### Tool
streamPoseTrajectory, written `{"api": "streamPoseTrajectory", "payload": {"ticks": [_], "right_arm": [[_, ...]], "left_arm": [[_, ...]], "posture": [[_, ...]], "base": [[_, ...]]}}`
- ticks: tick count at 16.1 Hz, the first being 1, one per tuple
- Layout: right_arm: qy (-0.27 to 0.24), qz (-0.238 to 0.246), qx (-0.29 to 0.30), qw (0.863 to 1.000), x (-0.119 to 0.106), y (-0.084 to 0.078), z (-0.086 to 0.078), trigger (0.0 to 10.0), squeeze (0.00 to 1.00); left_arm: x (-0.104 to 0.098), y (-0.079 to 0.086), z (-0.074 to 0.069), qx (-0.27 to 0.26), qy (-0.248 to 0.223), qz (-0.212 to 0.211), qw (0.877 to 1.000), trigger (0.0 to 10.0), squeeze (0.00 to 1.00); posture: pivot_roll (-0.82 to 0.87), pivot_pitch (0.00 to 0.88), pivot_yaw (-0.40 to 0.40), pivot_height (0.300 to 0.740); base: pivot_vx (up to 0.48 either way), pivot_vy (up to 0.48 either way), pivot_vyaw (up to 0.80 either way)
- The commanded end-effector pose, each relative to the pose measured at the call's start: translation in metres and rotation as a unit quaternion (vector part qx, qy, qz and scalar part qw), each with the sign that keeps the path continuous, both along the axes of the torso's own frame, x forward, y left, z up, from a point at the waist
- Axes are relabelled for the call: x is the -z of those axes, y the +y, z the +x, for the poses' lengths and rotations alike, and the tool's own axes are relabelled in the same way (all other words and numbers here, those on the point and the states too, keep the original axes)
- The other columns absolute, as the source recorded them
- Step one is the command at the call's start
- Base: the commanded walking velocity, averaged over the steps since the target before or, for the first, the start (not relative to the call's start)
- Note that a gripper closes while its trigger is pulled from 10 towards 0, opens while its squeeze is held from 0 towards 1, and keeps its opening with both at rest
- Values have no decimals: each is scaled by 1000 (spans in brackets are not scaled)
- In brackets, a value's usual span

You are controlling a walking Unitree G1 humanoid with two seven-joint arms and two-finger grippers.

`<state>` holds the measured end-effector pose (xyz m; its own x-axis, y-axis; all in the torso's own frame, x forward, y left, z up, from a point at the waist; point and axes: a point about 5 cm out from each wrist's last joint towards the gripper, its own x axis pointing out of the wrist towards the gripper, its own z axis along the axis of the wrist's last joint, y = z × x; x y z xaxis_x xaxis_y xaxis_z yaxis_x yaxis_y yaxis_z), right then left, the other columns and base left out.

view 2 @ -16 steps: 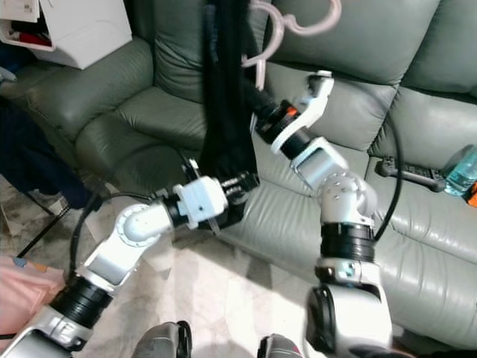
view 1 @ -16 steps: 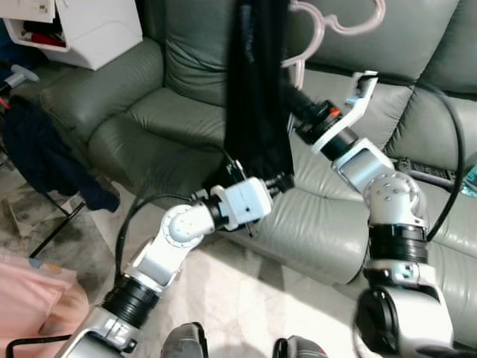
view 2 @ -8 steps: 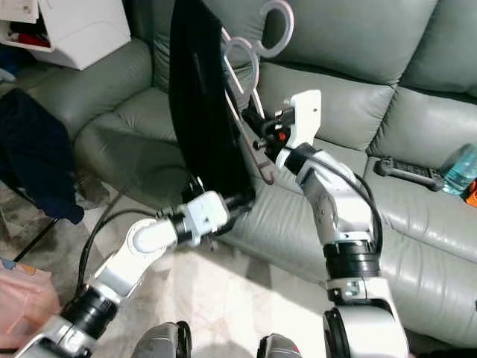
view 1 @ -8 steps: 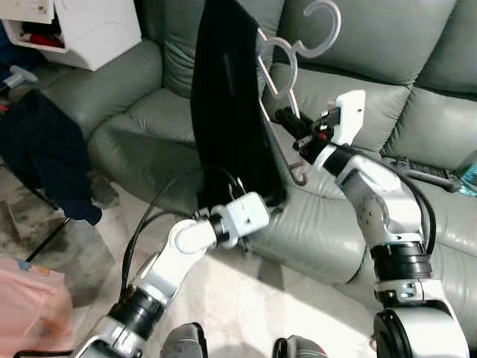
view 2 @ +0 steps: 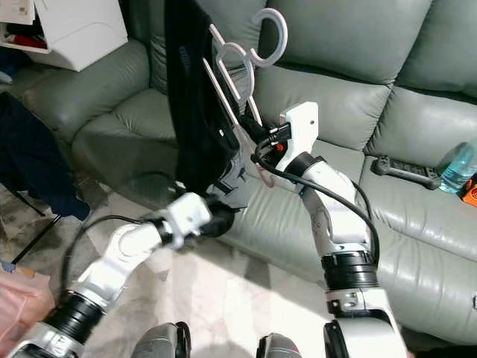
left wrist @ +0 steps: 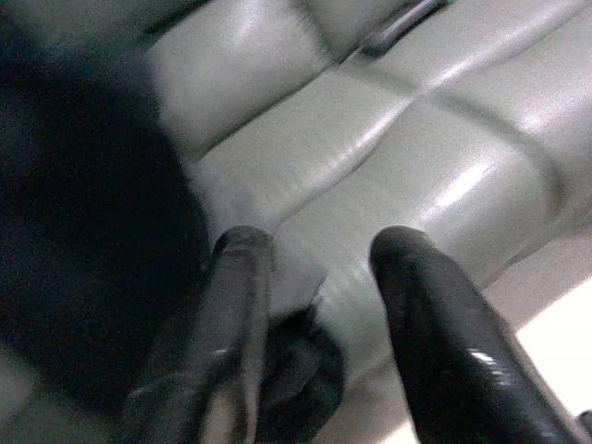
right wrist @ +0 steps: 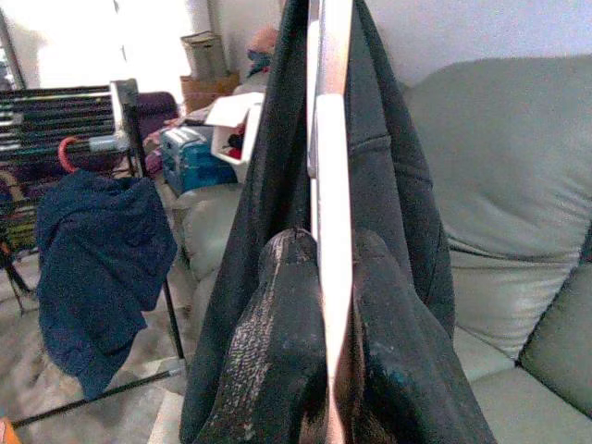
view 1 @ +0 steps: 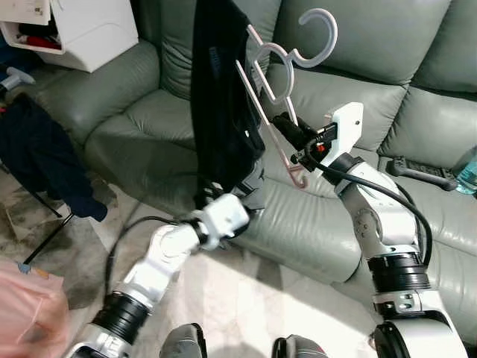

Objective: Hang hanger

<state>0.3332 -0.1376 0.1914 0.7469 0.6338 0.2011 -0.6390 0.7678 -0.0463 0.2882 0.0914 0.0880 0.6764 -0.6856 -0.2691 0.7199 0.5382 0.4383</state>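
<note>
A black garment (view 1: 222, 104) hangs from a pale pink hanger (right wrist: 331, 166) held up in front of the grey sofa (view 1: 149, 119). One hook sticks up, with a round loop below it. My right gripper (view 1: 289, 133) is shut on the hanger's sloping bar, just right of the cloth; in the right wrist view the fingers (right wrist: 277, 314) clamp the bar. My left gripper (left wrist: 314, 245) is at the garment's bunched lower edge (view 1: 242, 168), its fingers open with black cloth against one finger.
A dark blue garment (view 1: 45, 160) hangs on a rack at the left. A white box (view 1: 82, 26) sits beyond the sofa's arm. A remote (view 1: 421, 170) and a bottle (view 1: 468, 170) lie on the right seat. Pink cloth (view 1: 26, 313) is at the lower left.
The hanger has come down from the top of the picture and tilted, hook now to the right. My left arm has shifted left, and the garment's lower edge has bunched up.
</note>
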Motion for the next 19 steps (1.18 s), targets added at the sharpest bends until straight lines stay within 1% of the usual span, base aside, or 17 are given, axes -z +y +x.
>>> {"api": "streamPoseTrajectory", "payload": {"ticks": [1,2,3,4,5,6,7,9,11,13,15,16,18,19], "right_arm": [[-47,-2,-22,999,-7,-2,-8,10000,0],[-50,-12,-31,998,0,-3,-13,10000,0],[-44,-33,-43,998,9,-5,-19,10000,0],[-35,-56,-57,996,21,-8,-28,10000,0],[-26,-65,-63,995,29,-11,-34,10000,0],[-20,-64,-68,995,32,-13,-37,10000,0],[-16,-63,-70,995,34,-14,-39,10000,0],[-16,-76,-81,994,43,-18,-45,10000,0],[-25,-97,-88,991,49,-18,-48,10000,0],[-31,-110,-101,988,49,-18,-45,10000,0],[-45,-122,-121,984,46,-13,-36,10000,0],[-45,-122,-121,984,46,-13,-36,10000,0],[-73,-138,-148,977,38,-1,-22,10000,0],[-82,-143,-157,974,35,3,-17,10000,0]], "left_arm": [[4,21,5,-44,5,17,999,10000,1000],[4,28,6,-57,4,21,998,10000,1000],[3,38,8,-77,3,25,997,10000,1000],[1,51,14,-107,-1,28,994,10000,1000],[-3,61,20,-130,-9,28,991,10000,1000],[-8,67,27,-150,-18,25,988,10000,1000],[-11,70,30,-161,-26,21,986,10000,1000],[-28,79,46,-210,-52,-13,976,10000,1000],[-41,87,56,-258,-78,-49,962,10000,1000],[-45,94,60,-292,-83,-69,950,10000,1000],[-49,107,63,-331,-97,-70,936,10000,1000],[-49,107,63,-331,-97,-70,936,10000,1000],[-57,121,66,-377,-125,-71,915,10000,1000],[-59,127,66,-394,-133,-67,907,10000,1000]], "posture": [[-38,58,34,740],[-38,58,34,740],[-37,60,33,740],[-36,62,33,740],[-38,59,34,740],[-39,58,35,740],[-42,57,35,740],[-48,54,38,740],[-50,54,42,740],[-48,55,44,740],[-45,56,43,740],[-45,56,43,740],[-22,63,39,740],[-17,64,35,740]], "base": [[0,0,0],[0,0,0],[0,0,0],[0,0,0],[0,0,0],[0,0,0],[0,0,0],[0,0,0],[0,0,0],[0,0,0],[0,0,0],[0,0,0],[0,0,0],[0,0,0]]}}
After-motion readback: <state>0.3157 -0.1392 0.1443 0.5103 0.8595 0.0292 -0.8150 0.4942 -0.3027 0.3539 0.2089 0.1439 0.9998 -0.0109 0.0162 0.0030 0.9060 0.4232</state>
